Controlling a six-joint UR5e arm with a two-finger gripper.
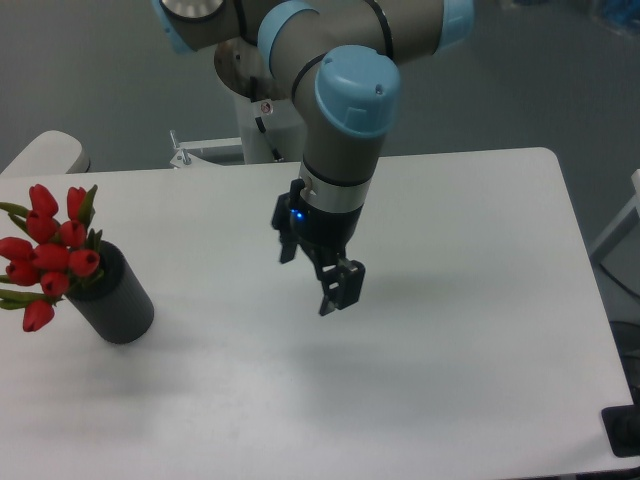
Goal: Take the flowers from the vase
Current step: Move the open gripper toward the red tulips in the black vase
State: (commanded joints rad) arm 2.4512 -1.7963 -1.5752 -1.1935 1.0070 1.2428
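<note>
A broad white rectangular table (480,330) with rounded corners fills most of the frame. Behind it lies a grey floor (100,70). At the left edge, a pale rounded object (45,153) sits just beyond the table. At the lower right corner, a small black object (623,432) shows partly.
</note>
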